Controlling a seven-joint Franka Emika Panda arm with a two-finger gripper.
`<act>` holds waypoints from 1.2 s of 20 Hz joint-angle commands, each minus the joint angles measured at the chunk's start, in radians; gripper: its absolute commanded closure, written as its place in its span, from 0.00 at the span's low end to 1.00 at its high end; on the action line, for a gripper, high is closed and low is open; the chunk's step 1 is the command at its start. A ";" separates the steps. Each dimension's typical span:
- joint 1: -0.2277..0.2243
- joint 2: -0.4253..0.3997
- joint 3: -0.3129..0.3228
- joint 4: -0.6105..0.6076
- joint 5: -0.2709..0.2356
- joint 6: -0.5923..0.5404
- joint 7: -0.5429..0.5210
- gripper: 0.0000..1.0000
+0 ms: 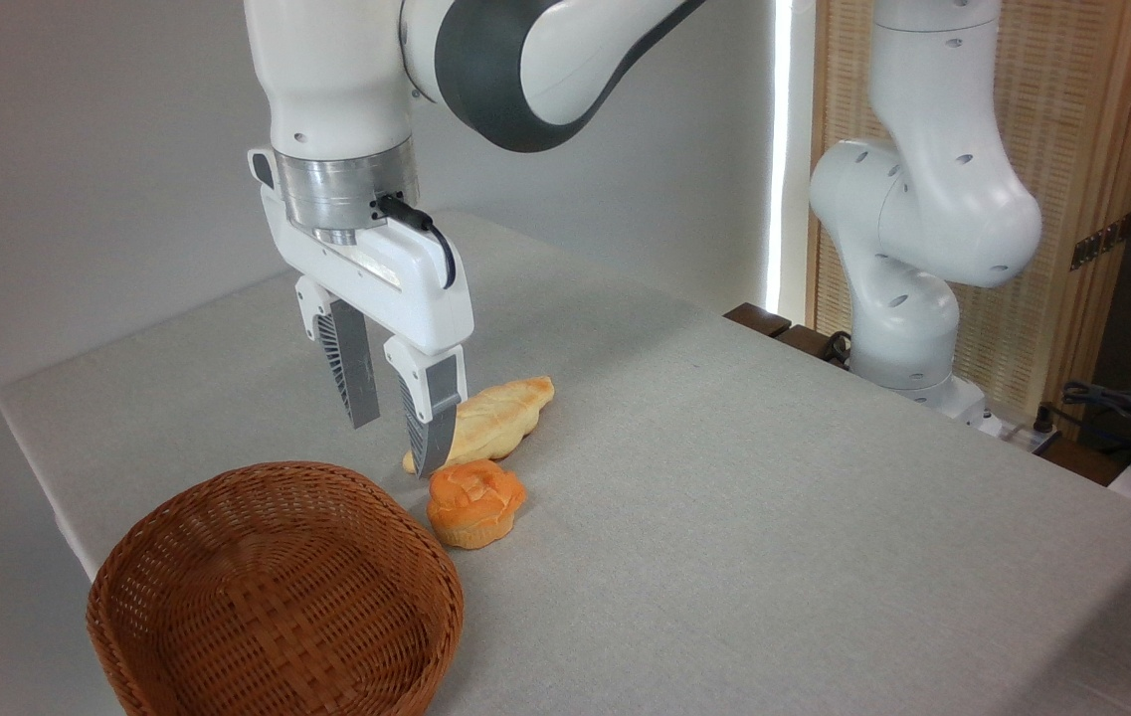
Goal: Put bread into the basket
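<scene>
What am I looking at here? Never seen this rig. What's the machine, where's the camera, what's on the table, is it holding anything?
One picture, from a fixed camera looking down across a grey-covered table. The white jointed machine is a robot arm; its base stands at the right rear and it reaches over to the left. At its end is a two-finger gripper, open and holding nothing, hanging above the table. On the table lie a small orange bun, the bread, a longer pale loaf just behind it, and an empty woven basket in front at the left. The bread is outside the basket.
</scene>
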 commanded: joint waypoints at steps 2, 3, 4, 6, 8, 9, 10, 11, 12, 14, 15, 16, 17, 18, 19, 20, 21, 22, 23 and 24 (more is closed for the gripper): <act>-0.008 -0.002 0.012 0.008 -0.017 -0.016 0.025 0.00; -0.008 -0.002 0.011 0.007 -0.017 -0.016 0.025 0.00; -0.009 -0.004 0.009 0.005 -0.017 -0.016 0.025 0.00; -0.011 -0.004 0.006 -0.002 -0.014 -0.013 0.028 0.00; -0.015 -0.007 0.001 -0.021 -0.013 -0.014 0.028 0.00; -0.017 -0.010 -0.002 -0.039 -0.011 -0.010 0.030 0.00; -0.025 -0.019 -0.006 -0.059 -0.010 -0.001 0.030 0.00; -0.025 -0.025 -0.008 -0.080 -0.004 0.010 0.030 0.00; -0.026 -0.033 -0.008 -0.106 -0.001 0.028 0.033 0.00; -0.028 -0.048 -0.017 -0.140 -0.001 0.052 0.036 0.00; -0.028 -0.051 -0.017 -0.160 -0.001 0.055 0.041 0.00; -0.028 -0.053 -0.018 -0.182 0.007 0.062 0.050 0.00; -0.028 -0.053 -0.026 -0.200 0.025 0.073 0.057 0.00; -0.028 -0.053 -0.029 -0.225 0.035 0.096 0.058 0.00; -0.026 -0.053 -0.029 -0.242 0.035 0.117 0.059 0.00; -0.026 -0.053 -0.029 -0.255 0.035 0.130 0.059 0.00; -0.026 -0.051 -0.029 -0.257 0.035 0.134 0.059 0.00; -0.026 -0.047 -0.029 -0.259 0.035 0.138 0.061 0.00; -0.026 -0.042 -0.029 -0.259 0.036 0.142 0.067 0.00; -0.025 -0.039 -0.029 -0.266 0.042 0.160 0.070 0.00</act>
